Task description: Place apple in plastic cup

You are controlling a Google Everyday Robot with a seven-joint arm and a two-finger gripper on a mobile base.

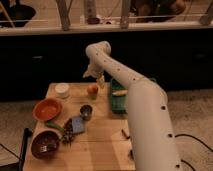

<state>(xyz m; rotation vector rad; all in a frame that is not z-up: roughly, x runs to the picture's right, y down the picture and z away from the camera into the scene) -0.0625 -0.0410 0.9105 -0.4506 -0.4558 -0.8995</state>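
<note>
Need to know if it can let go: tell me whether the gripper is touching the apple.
Cannot tell. In the camera view the gripper sits just above the apple on the table, but no plain gap or contact shows.

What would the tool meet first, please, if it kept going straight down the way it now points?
Probably the apple: the tool hangs just above it and slightly to one side, pointing at the wooden table. Depth is unclear, so it might pass beside the apple and reach the table.

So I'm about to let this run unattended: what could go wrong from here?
1. The claw hangs at the table's far edge, right above the apple; a glancing touch could roll the apple off.
2. The apple looks narrower than the plastic cup, but if put in there it may still catch on the rim or tip the cup.
</note>
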